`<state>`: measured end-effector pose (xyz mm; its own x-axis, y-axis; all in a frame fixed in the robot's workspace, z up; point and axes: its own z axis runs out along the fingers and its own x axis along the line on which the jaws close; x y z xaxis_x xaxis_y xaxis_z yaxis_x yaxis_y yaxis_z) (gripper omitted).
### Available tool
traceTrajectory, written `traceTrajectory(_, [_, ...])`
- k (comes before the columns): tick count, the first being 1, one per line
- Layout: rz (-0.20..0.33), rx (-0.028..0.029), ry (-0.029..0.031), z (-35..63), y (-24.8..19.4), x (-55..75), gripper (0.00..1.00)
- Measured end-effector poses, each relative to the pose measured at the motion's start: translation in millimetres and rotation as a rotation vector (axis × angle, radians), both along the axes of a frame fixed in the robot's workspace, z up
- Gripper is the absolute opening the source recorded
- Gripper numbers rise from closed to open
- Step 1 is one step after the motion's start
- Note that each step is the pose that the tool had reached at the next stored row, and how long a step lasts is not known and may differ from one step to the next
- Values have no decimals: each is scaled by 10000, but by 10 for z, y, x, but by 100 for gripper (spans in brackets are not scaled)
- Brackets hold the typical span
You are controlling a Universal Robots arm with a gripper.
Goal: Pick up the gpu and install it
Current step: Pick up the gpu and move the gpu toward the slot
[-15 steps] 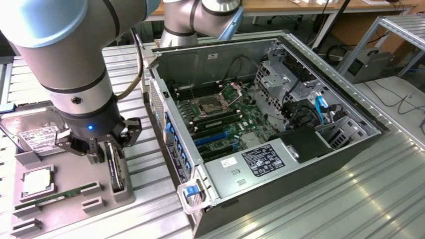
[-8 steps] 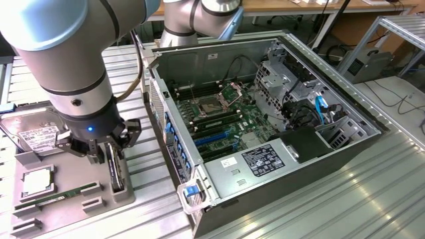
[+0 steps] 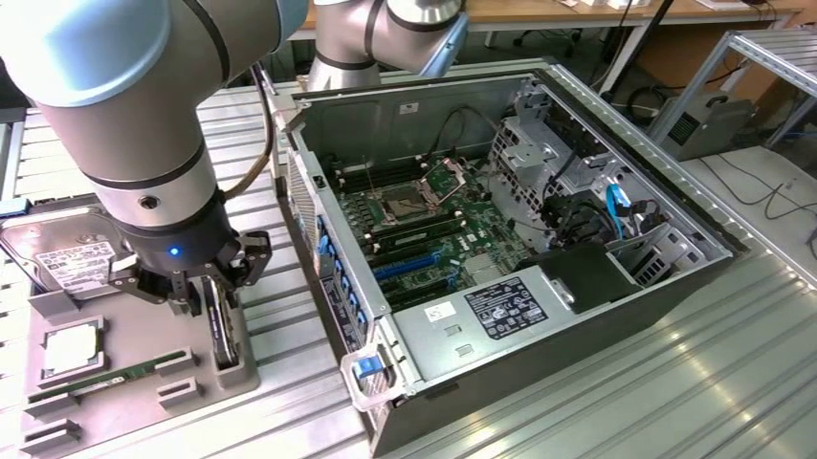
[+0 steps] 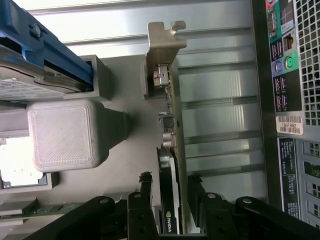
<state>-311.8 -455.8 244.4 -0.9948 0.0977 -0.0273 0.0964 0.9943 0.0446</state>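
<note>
The gpu [image 3: 228, 337] is a thin black card that stands on edge in a slot of the grey fixture tray [image 3: 236, 378], at the exterior view's left of the open computer case [image 3: 511, 249]. My gripper [image 3: 210, 304] is lowered right over it. In the wrist view the gpu [image 4: 169, 205] runs between the two black fingers [image 4: 146, 187], with its silver bracket [image 4: 162, 50] at the far end. The gripper [image 4: 170, 182] is open and straddles the card, with a narrow gap on each side.
On the same tray lie a silver hard drive [image 3: 77, 263], a CPU [image 3: 71, 349] and a green RAM stick [image 3: 109, 378]. A grey printed block [image 4: 62, 135] stands beside the gpu. The case lies open with its motherboard slots [image 3: 408, 273] facing up.
</note>
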Motion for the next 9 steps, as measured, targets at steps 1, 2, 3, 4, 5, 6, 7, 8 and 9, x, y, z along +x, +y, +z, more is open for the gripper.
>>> traceTrajectory(1, [-4,0,0,-8,1,0,42])
traceTrajectory(2, [-5,0,-1,-14,2,-1,42])
traceTrajectory(3, [-8,-1,1,-20,3,-2,42])
traceTrajectory(4, [-8,-1,1,-20,3,-2,42])
traceTrajectory(5, [-8,-2,2,-20,3,-2,42])
traceTrajectory(6, [-8,-1,1,-20,3,-2,42])
traceTrajectory(7, [-8,0,0,-21,3,-2,42])
traceTrajectory(8, [-8,0,0,-21,3,-2,42])
traceTrajectory(9, [-8,1,-1,-22,3,-2,42])
